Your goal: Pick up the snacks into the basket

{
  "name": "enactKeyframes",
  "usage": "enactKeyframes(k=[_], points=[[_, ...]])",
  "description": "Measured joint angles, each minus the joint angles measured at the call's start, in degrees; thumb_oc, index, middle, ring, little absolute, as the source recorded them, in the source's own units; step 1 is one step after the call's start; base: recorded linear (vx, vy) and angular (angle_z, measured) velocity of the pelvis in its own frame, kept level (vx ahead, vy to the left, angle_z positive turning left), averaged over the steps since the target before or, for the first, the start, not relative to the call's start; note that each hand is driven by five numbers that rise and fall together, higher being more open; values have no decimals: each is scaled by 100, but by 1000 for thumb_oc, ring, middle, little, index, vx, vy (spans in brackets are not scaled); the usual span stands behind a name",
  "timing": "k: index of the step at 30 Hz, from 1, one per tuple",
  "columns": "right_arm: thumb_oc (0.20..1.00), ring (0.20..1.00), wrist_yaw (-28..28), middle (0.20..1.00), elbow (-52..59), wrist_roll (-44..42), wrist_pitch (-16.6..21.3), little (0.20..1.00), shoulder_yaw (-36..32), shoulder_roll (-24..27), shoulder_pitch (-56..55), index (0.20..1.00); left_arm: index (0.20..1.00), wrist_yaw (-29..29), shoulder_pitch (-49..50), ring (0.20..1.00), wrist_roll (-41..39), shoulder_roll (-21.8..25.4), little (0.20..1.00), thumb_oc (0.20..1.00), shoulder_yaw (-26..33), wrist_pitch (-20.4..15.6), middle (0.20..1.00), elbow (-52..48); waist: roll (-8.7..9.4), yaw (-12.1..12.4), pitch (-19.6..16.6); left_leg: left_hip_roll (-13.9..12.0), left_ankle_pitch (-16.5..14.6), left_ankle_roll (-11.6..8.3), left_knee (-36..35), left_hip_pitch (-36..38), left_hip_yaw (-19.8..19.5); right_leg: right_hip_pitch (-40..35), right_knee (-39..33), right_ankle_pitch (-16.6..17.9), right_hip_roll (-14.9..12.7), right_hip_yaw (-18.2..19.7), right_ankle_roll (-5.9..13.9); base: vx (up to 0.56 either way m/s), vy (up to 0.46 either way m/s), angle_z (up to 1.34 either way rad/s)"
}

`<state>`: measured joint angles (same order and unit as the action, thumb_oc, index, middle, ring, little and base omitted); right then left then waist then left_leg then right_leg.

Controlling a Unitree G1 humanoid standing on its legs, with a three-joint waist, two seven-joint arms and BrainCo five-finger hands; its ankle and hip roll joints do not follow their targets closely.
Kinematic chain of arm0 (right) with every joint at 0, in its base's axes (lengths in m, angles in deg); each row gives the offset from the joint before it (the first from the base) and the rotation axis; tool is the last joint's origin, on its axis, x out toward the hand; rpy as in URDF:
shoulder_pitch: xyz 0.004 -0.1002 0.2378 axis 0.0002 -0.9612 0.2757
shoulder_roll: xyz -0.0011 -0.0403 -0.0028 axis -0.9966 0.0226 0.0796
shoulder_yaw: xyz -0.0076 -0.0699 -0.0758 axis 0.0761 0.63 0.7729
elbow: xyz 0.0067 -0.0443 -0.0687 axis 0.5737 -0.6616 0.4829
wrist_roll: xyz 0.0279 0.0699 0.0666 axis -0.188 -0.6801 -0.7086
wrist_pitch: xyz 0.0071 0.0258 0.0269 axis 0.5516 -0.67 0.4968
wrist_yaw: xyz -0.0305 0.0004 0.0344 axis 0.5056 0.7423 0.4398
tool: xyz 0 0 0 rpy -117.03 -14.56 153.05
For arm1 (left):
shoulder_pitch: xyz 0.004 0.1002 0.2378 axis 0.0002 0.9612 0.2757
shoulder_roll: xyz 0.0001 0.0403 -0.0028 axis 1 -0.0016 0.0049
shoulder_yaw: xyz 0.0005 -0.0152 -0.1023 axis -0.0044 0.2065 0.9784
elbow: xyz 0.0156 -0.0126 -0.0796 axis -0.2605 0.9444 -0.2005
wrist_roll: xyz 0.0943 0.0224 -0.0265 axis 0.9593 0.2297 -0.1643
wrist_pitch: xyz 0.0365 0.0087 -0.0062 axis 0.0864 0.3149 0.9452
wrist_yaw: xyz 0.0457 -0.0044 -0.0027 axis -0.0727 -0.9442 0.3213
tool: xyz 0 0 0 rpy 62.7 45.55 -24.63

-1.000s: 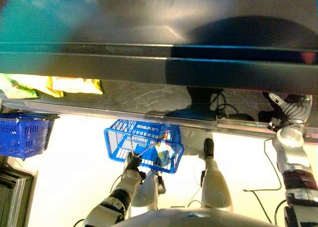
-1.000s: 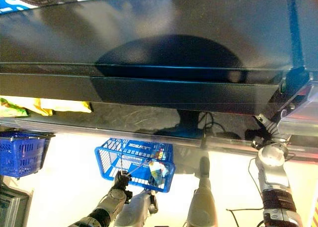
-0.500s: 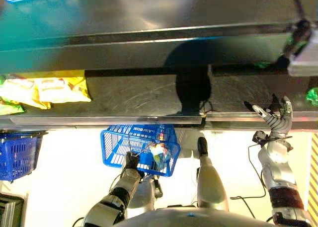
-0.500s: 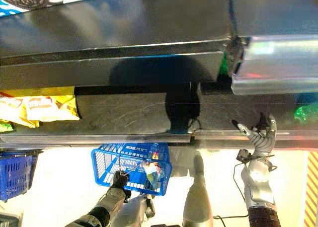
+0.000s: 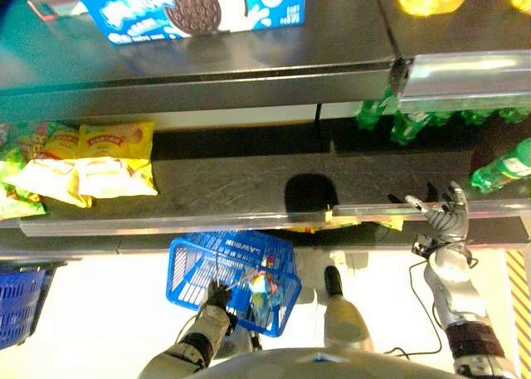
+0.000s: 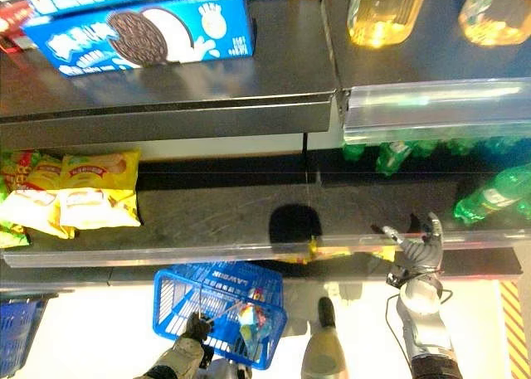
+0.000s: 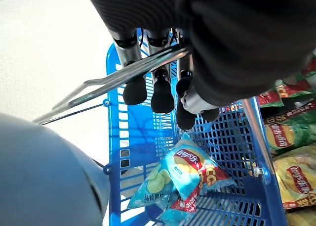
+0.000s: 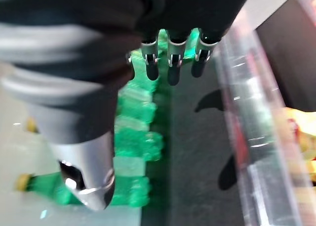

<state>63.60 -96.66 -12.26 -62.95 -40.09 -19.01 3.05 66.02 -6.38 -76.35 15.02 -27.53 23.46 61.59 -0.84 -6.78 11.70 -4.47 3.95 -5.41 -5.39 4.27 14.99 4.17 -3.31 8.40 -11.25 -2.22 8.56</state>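
1. The left hand [image 7: 163,87] hangs low beside the robot with its fingers [image 7: 135,90] curled round the metal handle [image 7: 118,77] of the blue basket [image 5: 192,267], carrying it.
2. The right hand [image 5: 444,217] is raised in front of the middle shelf [image 5: 249,188], its fingers [image 8: 170,70] spread and straight, holding nothing; whether the tips touch the shelf's clear front rail [image 5: 431,206] cannot be told.
3. Inside the basket lie snack bags [image 7: 190,169]: a light blue chip bag on top, with a red one and another light blue one partly under it, resting on the mesh bottom.
4. More snacks, yellow chip bags [image 5: 99,155], lie at the left end of the middle shelf, well apart from the right hand, with green bags [image 5: 12,163] just beside them.
5. Green bottles [image 5: 498,167] lie at the right end of the same shelf, near the right hand; in the right wrist view they lie in a row past the fingers.
6. The upper shelf [image 6: 207,80] carries a blue cookie box [image 6: 141,35] on the left and bottles of yellow drink [image 6: 382,10] on the right.
7. A second blue basket [image 5: 17,304] stands on the pale floor [image 5: 99,313] at the far left, below the shelves.
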Motion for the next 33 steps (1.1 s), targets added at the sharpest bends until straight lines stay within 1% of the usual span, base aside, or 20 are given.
enactKeyframes(k=[4, 6, 9, 12, 16, 19, 20, 21, 22, 25, 26, 28, 29, 31, 33], points=[[1000, 1000, 7, 1000, -67, 0, -37, 1000, -3, -32, -81, 1000, 200, -52, 96, 200, 145, 73, 200, 200, 5, 3, 200, 62, 127, 44, -267, -2, -2, -2, -3, 5, -12, -15, 0, -1, -9, -4, -1, 56, 30, 2], [1000, 1000, 32, 1000, -114, 0, -42, 1000, -2, -39, -79, 1000, 200, -66, 108, 200, 172, 90, 200, 200, 5, 11, 200, 71, 153, 61, -329, -1, 2, 4, -3, 8, -16, -21, -8, 0, -13, -7, 1, 89, 22, 2], [1000, 1000, 105, 1000, -245, -4, -74, 1000, -74, -31, -42, 1000, 200, -106, 195, 200, 172, 91, 200, 200, -1, 23, 200, 83, 147, 143, -429, -5, -2, 8, -6, 39, -53, -120, -102, 5, -18, -47, -5, 104, 20, 8], [1000, 1000, 190, 1000, -423, -24, -72, 1000, -54, 46, 121, 1000, 200, -141, 188, 200, 169, 89, 200, 200, -9, 43, 200, 64, 119, 162, -456, -2, -2, 9, -4, 48, -105, -181, -135, 9, -20, -103, 0, 36, 4, 8], [1000, 1000, 248, 1000, -806, -125, -90, 1000, -70, 368, 531, 1000, 200, -215, 243, 200, 169, 75, 200, 200, -37, 44, 200, 44, 40, 216, -492, 5, -1, 10, -4, 5, -124, -181, -194, 39, -33, -139, 14, 21, -7, 3], [1000, 1000, 281, 1000, -1699, -307, -148, 1000, 59, 957, 1249, 1000, 200, -238, 216, 200, 166, 76, 200, 200, -247, 8, 200, 41, -28, 320, -495, 17, 0, 14, -3, -74, -119, -95, -198, 41, -51, -141, 18, -11, -3, 0], [1000, 1000, 284, 1000, -1850, -334, -162, 1000, 89, 1070, 1410, 1000, 200, -238, 201, 200, 166, 70, 200, 200, -255, -16, 200, 40, -41, 315, -493, 25, 2, 17, -2, -113, -118, -51, -198, 43, -56, -137, 20, 0, 0, 0], [1000, 1000, 301, 1000, -1907, -357, -181, 1000, 72, 1150, 1519, 1000, 200, -238, 200, 200, 167, 64, 200, 200, -259, -37, 200, 22, -65, 328, -474, 36, 16, 33, 0, -157, -123, -22, -194, 60, -62, -141, 30, -41, -12, 2], [1000, 1000, 311, 1000, -2036, -428, -195, 1000, 98, 1264, 1758, 1000, 200, -234, 185, 200, 157, 58, 200, 200, -299, -63, 200, 5, -126, 340, -417, 52, 24, 42, 9, -210, -128, 28, -193, 71, -74, -142, 33, -50, -9, 3], [1000, 1000, 325, 1000, -2080, -488, -197, 1000, 126, 1326, 2041, 1000, 200, -211, 181, 200, 52, 48, 200, 200, -429, -92, 200, -115, -253, 367, -290, 70, 36, 41, 28, -308, -130, 124, -197, 83, -90, -142, 45, -37, -6, 0], [1000, 1000, 325, 1000, -2166, -567, -197, 1000, 146, 1350, 2184, 1000, 200, -189, 145, 200, 47, 26, 200, 200, -458, -117, 200, -203, -311, 396, -158, 83, 60, 30, 31, -353, -136, 163, -191, 103, -93, -146, 41, -31, -6, 0], [1000, 1000, 325, 1000, -2277, -610, -220, 1000, 216, 1376, 2246, 1000, 200, -176, 82, 200, 47, 1, 200, 200, -499, -153, 200, -219, -362, 467, -77, 97, 64, 30, 31, -398, -139, 205, -190, 111, -86, -147, 34, -15, -1, 0], [1000, 1000, 322, 1000, -2444, -690, -249, 1000, 343, 1378, 2459, 1000, 200, -147, 31, 200, 45, -2, 200, 200, -508, -176, 200, -261, -402, 465, 70, 94, 64, 28, 32, -403, -143, 211, -191, 127, -86, -152, 11, 0, 0, 0], [1000, 1000, 315, 1000, -2624, -698, -301, 1000, 490, 1427, 2706, 1000, 200, -132, -53, 200, 40, -12, 200, 200, -519, -209, 200, -324, -473, 493, 214, 94, 71, 37, 31, -487, -154, 285, -191, 115, -101, -156, 37, -6, 3, 2], [1000, 1000, 312, 1000, -2695, -707, -311, 1000, 544, 1434, 2816, 1000, 200, -96, -75, 200, 41, -9, 200, 200, -530, -235, 200, -365, -497, 511, 283, 111, 71, 36, 33, -508, -164, 303, -191, 133, -97, -162, 12, -9, 8, 2]])
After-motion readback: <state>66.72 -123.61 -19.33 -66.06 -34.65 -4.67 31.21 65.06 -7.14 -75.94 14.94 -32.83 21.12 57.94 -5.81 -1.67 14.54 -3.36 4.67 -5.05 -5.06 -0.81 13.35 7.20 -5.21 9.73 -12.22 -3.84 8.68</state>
